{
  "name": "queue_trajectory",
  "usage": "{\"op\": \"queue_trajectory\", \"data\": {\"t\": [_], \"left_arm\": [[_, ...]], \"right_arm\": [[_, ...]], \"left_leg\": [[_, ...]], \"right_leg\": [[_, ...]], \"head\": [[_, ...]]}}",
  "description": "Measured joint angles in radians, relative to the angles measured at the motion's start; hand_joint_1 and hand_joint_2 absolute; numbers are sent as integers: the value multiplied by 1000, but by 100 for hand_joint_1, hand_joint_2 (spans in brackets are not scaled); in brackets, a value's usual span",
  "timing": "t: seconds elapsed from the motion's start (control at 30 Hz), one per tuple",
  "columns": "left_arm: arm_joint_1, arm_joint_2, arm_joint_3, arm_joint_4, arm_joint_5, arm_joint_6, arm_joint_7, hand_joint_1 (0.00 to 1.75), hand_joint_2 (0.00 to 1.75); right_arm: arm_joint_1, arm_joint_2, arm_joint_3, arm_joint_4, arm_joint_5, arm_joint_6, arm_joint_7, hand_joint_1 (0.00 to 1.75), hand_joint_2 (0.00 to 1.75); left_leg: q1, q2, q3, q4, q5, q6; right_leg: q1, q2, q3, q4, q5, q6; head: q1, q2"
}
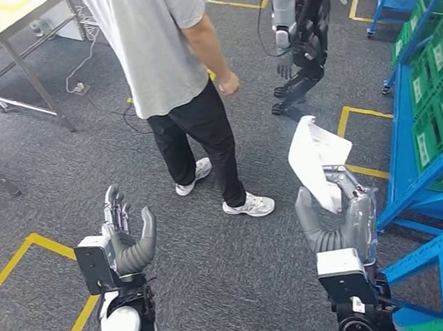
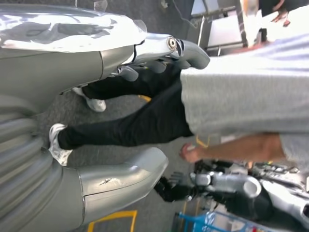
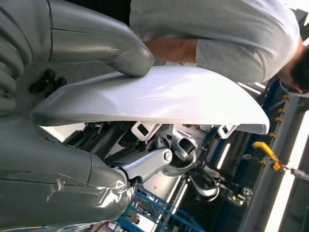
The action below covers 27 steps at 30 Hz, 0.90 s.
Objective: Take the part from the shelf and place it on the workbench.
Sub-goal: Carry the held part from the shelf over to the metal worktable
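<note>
The right hand point(image 1: 334, 216) holds the part point(image 1: 317, 162), a curved white plastic shell, pinched between the thumb and the fingers. It is raised at the near right, just beside the blue shelf point(image 1: 416, 173). The left hand point(image 1: 126, 234) holds nothing, with the fingers apart, at the near left. A person point(image 1: 170, 62) stands in the middle, further away, on the grey floor point(image 1: 47, 187).

I judge that the taking step is done and the carrying step is now in hand. A table point(image 1: 17, 20) stands at the far left; it may be the workbench. The next move calls for turning toward it and passing the person with care, with a firm grip.
</note>
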Motion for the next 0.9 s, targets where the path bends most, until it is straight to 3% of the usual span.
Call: {"op": "queue_trajectory", "data": {"t": [0.03,0.1,0.17,0.2,0.23,0.27,0.3,0.33,0.4,0.47,0.53,0.57,0.6,0.67,0.73,0.77,0.8,0.83,0.9], "left_arm": [[0,0,1,0,-3,0,0,0,175],[1,-2,4,0,-16,0,-7,0,175],[1,-4,6,0,-37,0,-23,0,175],[0,-5,6,0,-47,0,-33,0,175],[0,-5,6,1,-57,0,-44,0,175],[0,-5,6,2,-63,-1,-53,0,175],[0,-5,6,3,-66,-1,-61,0,175],[0,-5,6,4,-65,-1,-68,0,175],[0,-3,6,4,-62,-1,-82,0,175],[3,0,6,4,-68,-1,-93,0,175],[9,3,6,3,-82,-1,-98,0,175],[12,5,6,3,-88,-1,-98,0,175],[12,7,6,2,-94,-1,-97,0,175],[11,11,6,2,-109,0,-93,0,175],[13,14,6,2,-131,0,-84,0,175],[15,15,6,2,-143,0,-77,0,175],[17,17,6,2,-150,0,-70,0,175],[17,19,6,2,-153,0,-64,0,175],[12,21,3,2,-147,0,-59,0,175]], "right_arm": [[-1,0,0,0,0,0,0,175,175],[-2,0,1,0,0,0,-1,175,175],[-2,0,2,1,-7,0,-4,175,175],[-1,0,2,3,-12,0,-6,175,175],[-1,0,3,4,-17,0,-9,175,175],[-1,0,4,7,-24,0,-12,175,175],[-1,0,5,9,-30,0,-15,175,175],[-1,0,7,10,-36,0,-18,175,175],[-2,-1,9,12,-51,0,-21,175,175],[-6,-2,12,12,-68,0,-17,175,175],[-14,-2,17,13,-96,0,-12,175,175],[-20,-2,21,14,-114,0,-11,175,175],[-27,-3,27,16,-132,0,-11,175,175],[-37,-3,38,21,-158,1,-18,175,175],[-45,-4,48,28,-172,1,-23,175,175],[-48,-5,53,33,-176,1,-23,175,175],[-51,-6,57,36,-177,1,-22,175,175],[-53,-8,60,38,-176,1,-19,175,175],[-53,-13,63,40,-174,1,-10,175,175]], "left_leg": [[1,-12,2,0,-2,7],[6,-36,8,-5,-2,19],[6,-61,11,-6,-2,27],[5,-75,12,-6,-2,30],[3,-91,13,-5,-2,31],[1,-108,14,-5,-3,31],[-1,-125,16,-4,-3,32],[-1,-142,18,-4,-3,31],[-1,-171,18,-2,-3,29],[2,-196,10,-2,1,19],[6,-215,2,-4,8,4],[3,-197,-1,1,4,-1],[0,-164,-12,21,-9,-6],[-2,-89,-62,120,-65,-15],[4,-67,-134,259,-122,-25],[7,-64,-156,302,-133,-29],[9,-60,-149,290,-119,-33],[12,-54,-125,246,-93,-35],[13,-7,-36,92,-35,-32]], "right_leg": [[-3,-2,3,0,-5,7],[-9,39,-11,42,-39,15],[-9,104,-72,175,-103,16],[-8,120,-113,252,-130,15],[-7,126,-146,308,-142,14],[-6,129,-162,325,-131,11],[-6,133,-158,298,-100,7],[-6,146,-138,236,-54,2],[-8,200,-87,95,17,-9],[-8,237,-57,31,31,-15],[-8,219,-44,18,32,-21],[-10,205,-41,11,36,-25],[-12,188,-38,4,41,-29],[-11,155,-36,-5,45,-36],[-9,119,-37,-5,44,-38],[-9,99,-38,-5,42,-38],[-10,82,-37,-5,40,-37],[-10,67,-36,-4,38,-35],[-7,41,-31,-2,30,-25]], "head": [[1,0],[9,0],[24,0],[30,0],[35,0],[39,0],[42,0],[44,0],[48,0],[48,0],[48,0],[45,0],[38,0],[23,0],[13,0],[10,0],[5,0],[1,0],[-10,0]]}}
